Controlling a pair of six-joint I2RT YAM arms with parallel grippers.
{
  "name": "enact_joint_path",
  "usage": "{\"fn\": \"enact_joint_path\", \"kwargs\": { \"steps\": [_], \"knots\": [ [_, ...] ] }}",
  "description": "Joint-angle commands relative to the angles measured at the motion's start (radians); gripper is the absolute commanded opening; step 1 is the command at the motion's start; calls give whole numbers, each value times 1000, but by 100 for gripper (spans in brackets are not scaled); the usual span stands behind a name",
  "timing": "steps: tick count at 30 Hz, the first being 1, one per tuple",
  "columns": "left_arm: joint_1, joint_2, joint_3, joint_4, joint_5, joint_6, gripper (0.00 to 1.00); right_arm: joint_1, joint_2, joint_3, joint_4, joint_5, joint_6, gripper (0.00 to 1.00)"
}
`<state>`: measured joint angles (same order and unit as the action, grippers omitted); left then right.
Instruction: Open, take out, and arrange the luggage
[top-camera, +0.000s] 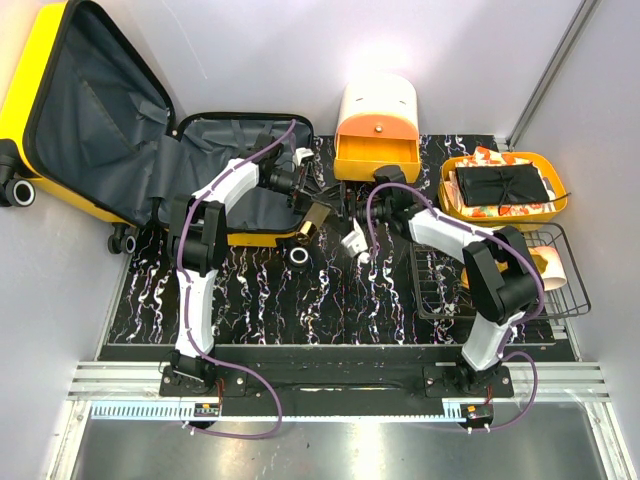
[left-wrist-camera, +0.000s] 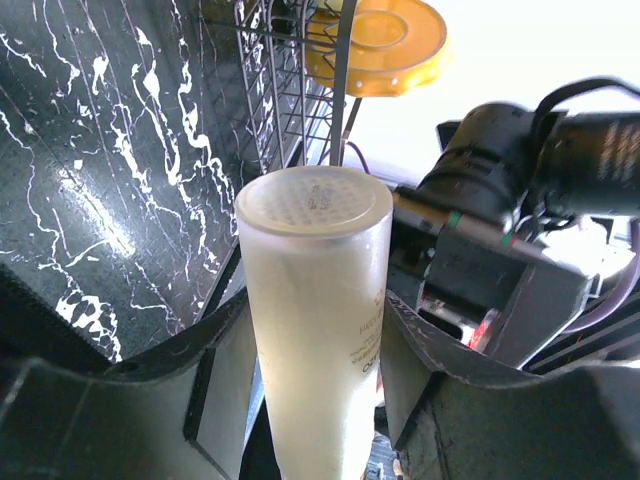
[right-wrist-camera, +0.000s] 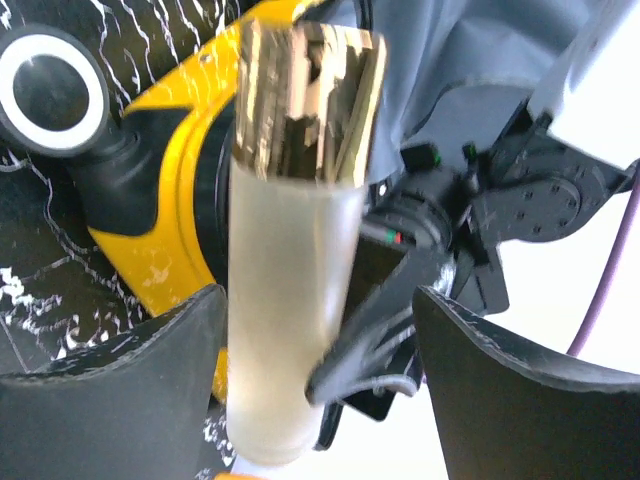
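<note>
While I hang over the table, one piece of luggage (top-camera: 100, 120) sits at the far left. It is a glossy yellow hard shell with rounded corners, splayed open in two halves lined with dark grey fabric. The lid half tilts up toward the left wall, and the base half lies flat on the black, white-veined mat (top-camera: 330, 300). Its long axis runs near to far, with the wheeled end pointing back at my bases. I count three black-and-white wheels (top-camera: 22, 190) from above.

Just off the base half's near right corner there's one bottle (top-camera: 319, 219), a pale frosted cylinder with a shiny gold cap. My left gripper (top-camera: 304, 203) is clamped on it, both pads pressed to the frosted sides. The bottle's flat, dimpled bottom points toward my right arm and the cap points back at the suitcase. My right gripper (top-camera: 357, 241) stands open around that same bottle. One finger is right against the frosted side and the other is clear of it, with a plain gap between.

Moving outward, there are two baskets on the right. One is smooth yellow plastic (top-camera: 450, 195) holding a folded black cloth (top-camera: 500, 185) on patterned pieces. The other is thin black wire (top-camera: 560, 290), just nearer to me. One rounded cream-and-orange bin (top-camera: 378, 110) stands at the far middle.
</note>
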<state>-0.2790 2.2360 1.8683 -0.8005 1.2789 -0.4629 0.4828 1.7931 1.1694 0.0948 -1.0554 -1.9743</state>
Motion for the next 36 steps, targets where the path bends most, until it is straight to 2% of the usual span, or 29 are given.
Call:
{"fn": "enact_joint_path", "kwargs": {
  "steps": [1, 7, 8, 11, 20, 24, 26, 27, 28, 29, 31, 32, 34, 36],
  "knots": [
    [3, -32, 15, 78, 117, -97, 0, 73, -69, -95, 213, -14, 29, 86],
    [12, -41, 11, 78, 117, -88, 0, 69, -121, -180, 375, 112, 215, 88],
    [12, -41, 11, 78, 116, -86, 0, 68, -127, -185, 378, 113, 224, 85],
    [9, -39, 12, 78, 115, -86, 0, 68, -114, -183, 376, 109, 213, 77],
    [6, -53, -11, 80, 120, -85, 0, 68, -49, -148, 399, 132, 157, 65],
    [6, -61, -11, 78, 116, -85, 0, 66, -41, -136, 388, 130, 160, 53],
    [6, -64, -5, 78, 100, -77, 2, 66, -41, -131, 388, 127, 170, 40],
    [6, -65, 3, 70, 91, -65, 7, 63, -44, -131, 387, 120, 183, 35],
    [6, -68, 23, 38, 82, -24, 20, 62, -47, -129, 388, 115, 190, 20],
    [6, -69, 34, 26, 57, -5, 45, 56, -52, -129, 387, 112, 198, 13],
    [11, -75, 72, -26, 21, 62, 65, 51, -66, -131, 388, 115, 229, 0],
    [14, -75, 87, -48, -21, 88, 81, 45, -73, -132, 387, 118, 238, 0],
    [29, -78, 144, -97, -64, 157, 93, 37, -102, -134, 356, 141, 262, 0],
    [58, -91, 176, -106, -133, 187, 99, 14, -132, -123, 289, 167, 304, 0]
  ]
}}
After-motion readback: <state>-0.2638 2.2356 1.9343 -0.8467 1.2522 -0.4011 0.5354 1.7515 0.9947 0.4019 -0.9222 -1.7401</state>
